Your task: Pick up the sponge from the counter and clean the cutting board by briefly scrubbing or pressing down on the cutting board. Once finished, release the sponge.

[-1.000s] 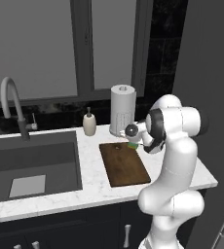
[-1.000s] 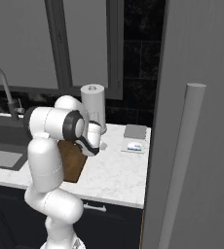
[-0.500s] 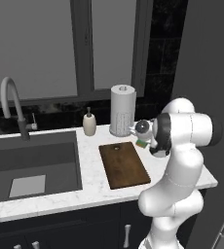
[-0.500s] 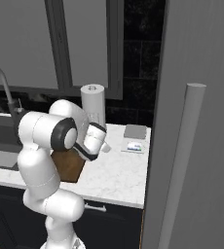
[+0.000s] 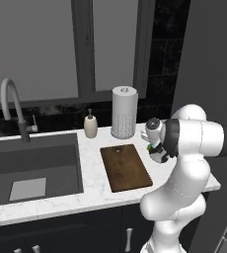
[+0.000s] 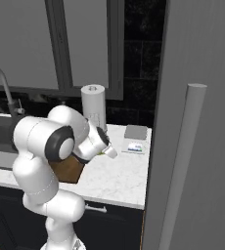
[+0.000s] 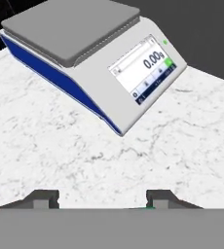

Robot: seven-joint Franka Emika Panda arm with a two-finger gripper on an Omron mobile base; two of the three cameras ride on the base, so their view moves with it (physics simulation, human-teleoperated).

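The robot's hand is low over the white counter (image 5: 93, 190), just right of the brown cutting board (image 5: 125, 167).

The gripper (image 7: 101, 200) shows two dark tips set wide apart, with white counter between them. A tiny bit of green, likely the sponge (image 5: 150, 146), peeks out by the hand. I cannot tell if the tips are squeezing it. At 12 o'clock from the tips sits a kitchen scale (image 7: 89, 53) reading 0.00. A paper towel roll (image 5: 124, 111) and a soap bottle (image 5: 90, 125) stand behind the board. The sink (image 5: 31, 170) is at 9 o'clock from the board.
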